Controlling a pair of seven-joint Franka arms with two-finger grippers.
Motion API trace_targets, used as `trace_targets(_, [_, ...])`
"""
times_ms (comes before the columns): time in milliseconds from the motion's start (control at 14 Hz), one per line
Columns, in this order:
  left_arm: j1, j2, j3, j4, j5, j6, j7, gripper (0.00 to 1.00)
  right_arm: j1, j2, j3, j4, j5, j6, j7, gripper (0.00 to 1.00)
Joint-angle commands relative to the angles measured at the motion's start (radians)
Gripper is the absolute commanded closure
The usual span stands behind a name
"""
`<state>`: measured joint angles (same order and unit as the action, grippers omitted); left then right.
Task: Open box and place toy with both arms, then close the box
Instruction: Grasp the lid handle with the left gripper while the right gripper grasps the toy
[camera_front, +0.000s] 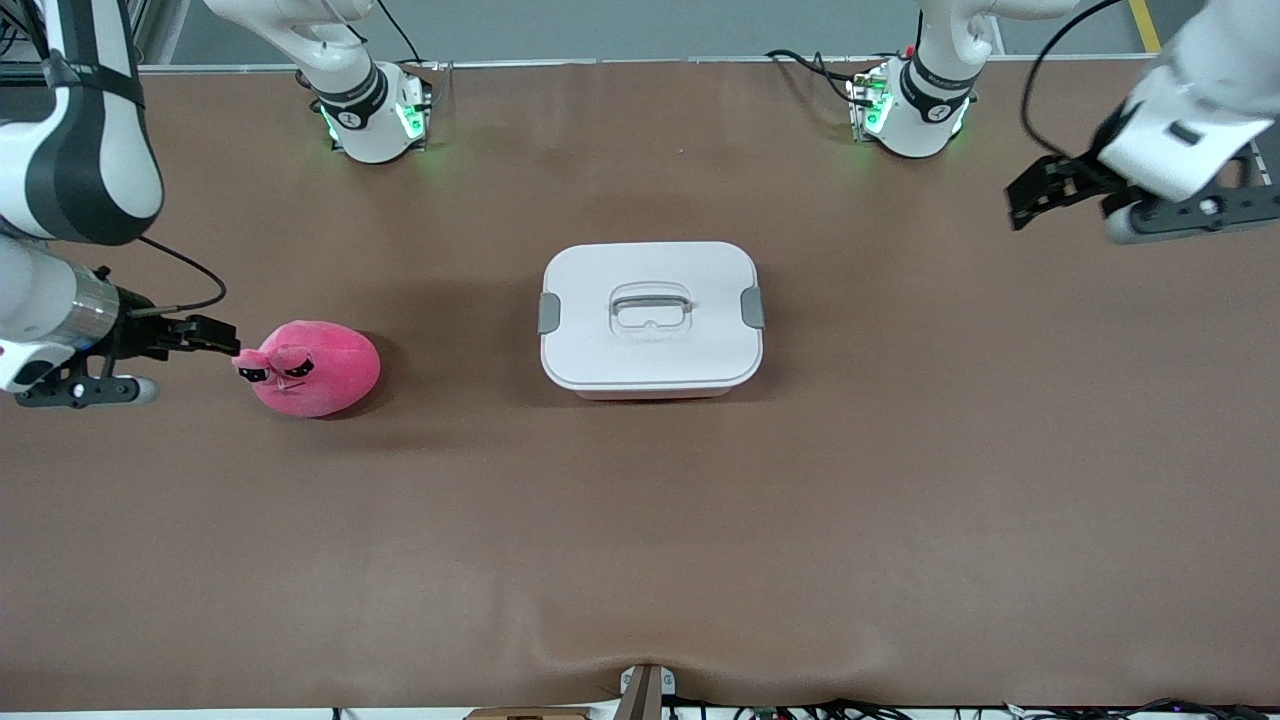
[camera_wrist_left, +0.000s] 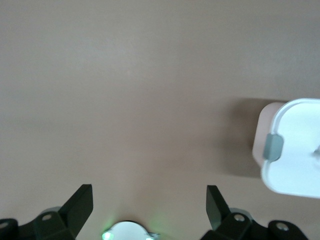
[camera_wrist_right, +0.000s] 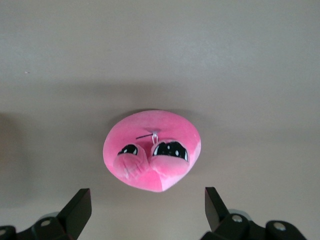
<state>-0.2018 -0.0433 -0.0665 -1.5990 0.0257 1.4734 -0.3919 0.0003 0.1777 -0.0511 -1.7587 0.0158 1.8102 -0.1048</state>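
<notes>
Box sits lidded mid-bench; toy lies beside the right pincer, open and empty; left pincer hangs open too.

1. A brown table fills the front view, its matte cover smooth and plain.
2. Black cables run along the table edge nearest the front camera.
3. A small grey bracket sits at the middle of that edge.
</notes>
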Motion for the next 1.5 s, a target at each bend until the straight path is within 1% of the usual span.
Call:
trace_targets(0, [-0.002,0.060,-0.065,0.024,0.003,0.042,-0.155,0.00,0.018,0.006,-0.001,-0.076,0.010,0.101,0.000,0.00])
trace_targets(72, [-0.002,0.074,-0.087,0.022,0.005,0.073,-0.212,0.00,0.027,0.011,-0.003,-0.088,0.010,0.116,0.000,0.00])
trace_targets(287, [-0.014,0.111,-0.119,0.022,0.005,0.131,-0.333,0.00,0.027,0.061,-0.001,-0.096,0.010,0.133,-0.001,0.00])
trace_targets(430, [-0.050,0.141,-0.121,0.024,0.006,0.163,-0.431,0.00,0.026,0.083,-0.001,-0.105,0.010,0.133,-0.030,0.00])
trace_targets(645, [-0.109,0.199,-0.122,0.028,0.014,0.185,-0.544,0.00,0.029,0.072,-0.001,-0.105,0.010,0.065,-0.032,0.00])
trace_targets(788, [-0.145,0.241,-0.122,0.030,0.014,0.188,-0.593,0.00,0.038,0.072,-0.001,-0.110,0.012,0.046,-0.032,0.00])
trace_targets(1003, [-0.189,0.293,-0.122,0.037,0.014,0.235,-0.734,0.00,0.056,0.075,-0.001,-0.113,0.012,0.057,-0.030,0.03])
trace_targets(1074, [-0.220,0.316,-0.121,0.037,0.022,0.260,-0.789,0.00,0.064,0.077,-0.001,-0.111,0.010,0.061,-0.030,0.07])
trace_targets(1146, [-0.238,0.336,-0.121,0.037,0.035,0.286,-0.839,0.00,0.069,0.078,-0.001,-0.113,0.012,0.072,-0.030,0.13])
trace_targets(1218, [-0.258,0.358,-0.121,0.037,0.051,0.313,-0.901,0.00,0.070,0.078,-0.001,-0.111,0.010,0.080,-0.030,0.16])
trace_targets(1361, [-0.312,0.407,-0.121,0.053,0.071,0.369,-1.074,0.00,0.060,0.085,-0.003,-0.113,0.010,0.090,-0.033,0.16])
trace_targets(1433, [-0.329,0.419,-0.121,0.059,0.075,0.387,-1.172,0.02,0.058,0.088,-0.003,-0.113,0.010,0.092,-0.035,0.16])
